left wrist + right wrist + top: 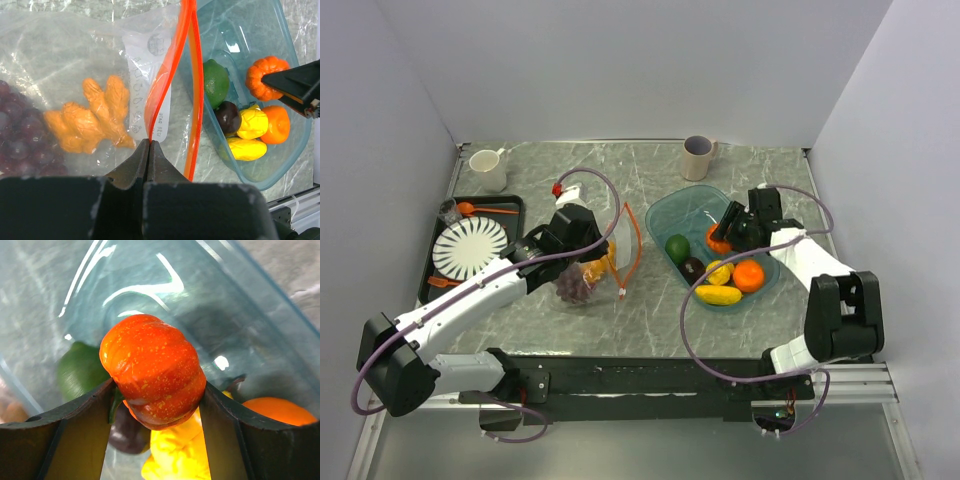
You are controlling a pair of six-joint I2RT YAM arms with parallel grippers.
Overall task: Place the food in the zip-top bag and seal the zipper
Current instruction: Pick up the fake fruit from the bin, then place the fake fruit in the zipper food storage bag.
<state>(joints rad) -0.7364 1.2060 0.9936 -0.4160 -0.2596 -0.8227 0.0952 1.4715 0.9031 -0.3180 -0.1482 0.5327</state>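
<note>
Room: plain pale walls [620, 70] close in the table on the left, back and right.
Surface: the table [620, 330] has a grey marbled top, and the arms' bases sit along its near edge.
Left side: a black tray [520, 215] holds a white plate [470, 247], with an orange spoon [480, 209] above it and an orange fork [445, 282] at its near corner.
Back edge: a white mug [488, 168] stands at the left corner and a grey mug [698, 157] near the middle.
Bag: the bag [75, 60] is partly raised, left of centre and near the tray, with its mouth facing the bowl.
In the bag: grapes [20, 135] lie with a knobbly orange piece [92, 120] beside them.
Zipper: the zipper [172, 70] is unsealed, its two orange lips standing apart.
Left gripper: the left gripper [150, 144] is pinched tight on one lip of the zipper.
Bowl: a teal bowl [280, 45] sits right of centre, just beside the bag's mouth.
In the bowl: a lime [215, 82], plum [227, 116], lemon [252, 124], orange [277, 125] and long yellow piece [247, 148] are packed at the near end.
Right gripper: the right gripper [155, 405] is over the bowl, its fingers [85, 410] clamped on either side of a ribbed pumpkin [150, 365]. Whether the pumpkin is clear of the bowl's floor cannot be told.
</note>
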